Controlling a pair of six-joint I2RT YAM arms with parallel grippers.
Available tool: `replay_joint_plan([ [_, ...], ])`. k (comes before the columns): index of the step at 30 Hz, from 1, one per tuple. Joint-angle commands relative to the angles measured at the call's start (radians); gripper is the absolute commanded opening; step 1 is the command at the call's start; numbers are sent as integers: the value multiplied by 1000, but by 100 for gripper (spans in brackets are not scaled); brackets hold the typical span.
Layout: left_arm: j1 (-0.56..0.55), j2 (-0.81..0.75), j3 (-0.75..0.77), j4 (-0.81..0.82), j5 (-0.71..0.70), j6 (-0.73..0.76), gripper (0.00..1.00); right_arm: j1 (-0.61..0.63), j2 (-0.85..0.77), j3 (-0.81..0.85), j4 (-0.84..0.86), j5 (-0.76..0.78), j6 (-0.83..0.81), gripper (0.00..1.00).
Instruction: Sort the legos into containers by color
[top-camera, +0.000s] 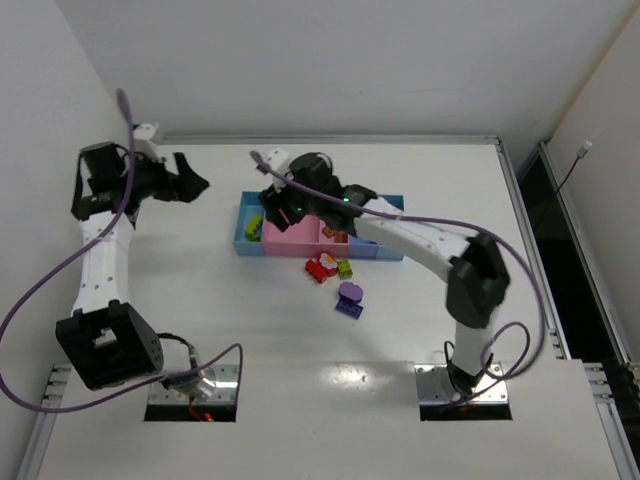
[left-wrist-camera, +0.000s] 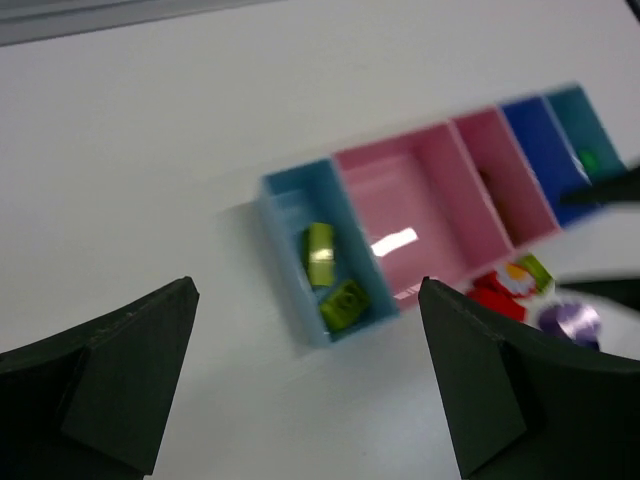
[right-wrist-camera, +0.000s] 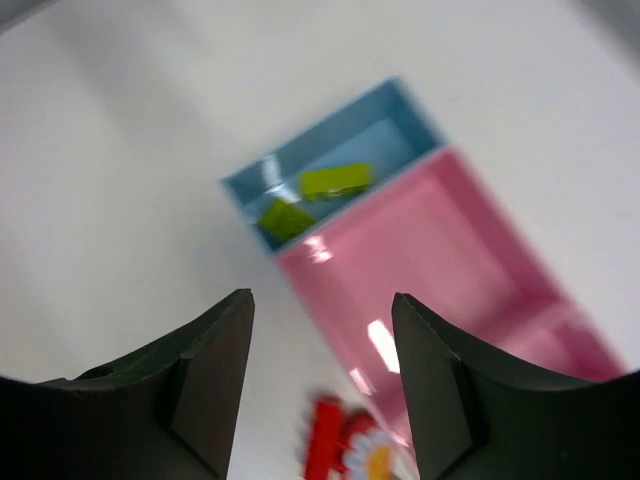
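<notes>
1. The left gripper (left-wrist-camera: 308, 290) hangs over the bench (top-camera: 200, 300) at 9 o'clock of the containers (top-camera: 296, 240). Its fingers are spread wide with nothing between them.
2. The light blue bin (right-wrist-camera: 400, 110) at the row's 9 o'clock end holds two yellow-green bricks (top-camera: 254, 227).
3. The right gripper (right-wrist-camera: 322, 300) hovers where that bin meets the pink bin (right-wrist-camera: 450, 260), fingers parted and empty.
4. At 6 o'clock of the row, loose on the bench, lie a red brick (top-camera: 320, 268) and a green brick (top-camera: 345, 268), with purple pieces (top-camera: 350, 298) at their 5 o'clock.

yellow-green legos (right-wrist-camera: 335, 180) in a light blue bin (right-wrist-camera: 395, 138); neighbouring bin (right-wrist-camera: 440, 260) pink.
</notes>
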Motion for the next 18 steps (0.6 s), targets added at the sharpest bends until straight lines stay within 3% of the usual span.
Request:
replay_joint_plan([
  [1, -159, -30, 25, -148, 232, 288, 100, -71, -193, -123, 57, 317, -62, 60],
  [5, -447, 10, 83, -365, 175, 556, 100, -240, -389, -243, -43, 482, 1, 67],
  [6, -581, 22, 93, -447, 154, 607, 100, -270, -412, -267, -92, 525, 15, 67],
  [7, -648, 54, 102, -489, 132, 718, 100, -301, -435, -281, -112, 525, 25, 69],
  [9, -836, 94, 129, -543, 54, 796, 100, -393, -492, -321, -139, 537, 26, 70],
  [12, -1002, 186, 148, -586, -15, 928, 87, -513, -541, -364, -181, 545, -32, 75],
  [16, -1095, 312, 194, -595, -61, 1078, 84, -643, -606, -374, -253, 600, -79, 79],
  [18, -1107, 345, 203, -595, -52, 1199, 78, -679, -655, -399, -265, 600, -89, 79],
])
